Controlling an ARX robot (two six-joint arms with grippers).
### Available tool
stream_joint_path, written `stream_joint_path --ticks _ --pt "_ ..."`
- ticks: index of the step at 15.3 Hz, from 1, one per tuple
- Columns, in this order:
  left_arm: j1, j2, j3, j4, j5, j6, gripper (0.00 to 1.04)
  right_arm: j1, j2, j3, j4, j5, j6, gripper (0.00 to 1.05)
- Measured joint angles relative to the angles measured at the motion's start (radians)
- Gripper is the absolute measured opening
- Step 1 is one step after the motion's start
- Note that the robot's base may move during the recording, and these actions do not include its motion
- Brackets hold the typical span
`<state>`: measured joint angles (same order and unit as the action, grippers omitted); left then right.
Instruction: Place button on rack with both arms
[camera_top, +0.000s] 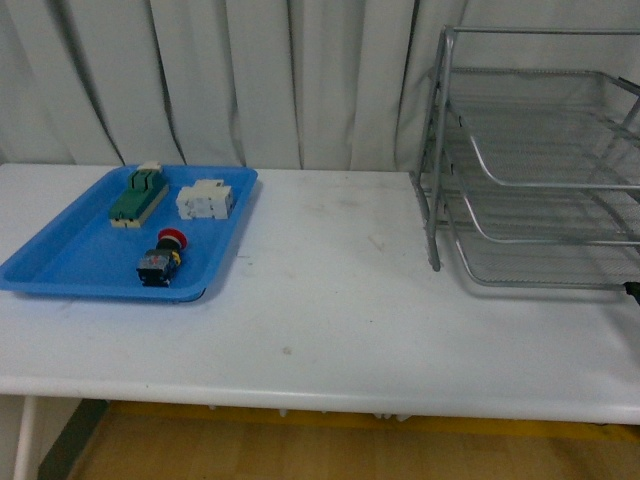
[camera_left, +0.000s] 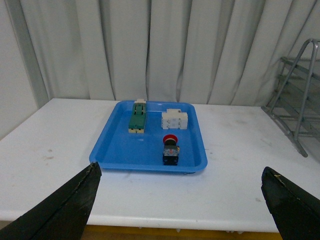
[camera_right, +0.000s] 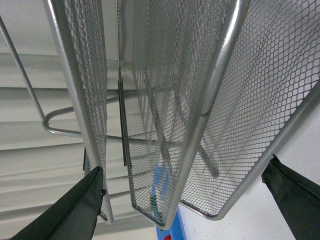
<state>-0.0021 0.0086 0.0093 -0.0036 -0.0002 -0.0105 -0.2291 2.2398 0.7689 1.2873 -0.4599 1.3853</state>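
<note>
Red-capped button (camera_left: 171, 149) in tray (camera_left: 125, 150); well beyond left fingers (camera_left: 60, 210).

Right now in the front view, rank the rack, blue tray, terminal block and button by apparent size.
1. rack: largest, though cut off at the picture's right edge.
2. blue tray.
3. terminal block and button: they look much alike, and the button lies nearer the camera, so unranked.

Bright, even light is seen throughout, only a thin shadow being cast on the flat white table (camera_top: 330, 300) beneath the shallow blue plastic tray (camera_top: 60, 265); the front view is rendered slightly soft.
</note>
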Motion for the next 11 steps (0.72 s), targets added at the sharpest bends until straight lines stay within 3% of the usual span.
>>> stream_joint_path --ticks 6,10,11 --pt "0.0 0.0 0.0 0.0 0.0 0.0 0.98 0.004 0.058 0.067 0.0 0.0 -0.022 0.98" --pt "0.0 0.0 0.0 0.0 0.0 0.0 0.98 0.016 0.084 0.122 -0.037 0.003 -0.055 0.62" --pt "0.0 0.0 0.0 0.0 0.0 0.0 0.98 0.021 0.088 0.137 -0.031 0.002 -0.06 0.5"
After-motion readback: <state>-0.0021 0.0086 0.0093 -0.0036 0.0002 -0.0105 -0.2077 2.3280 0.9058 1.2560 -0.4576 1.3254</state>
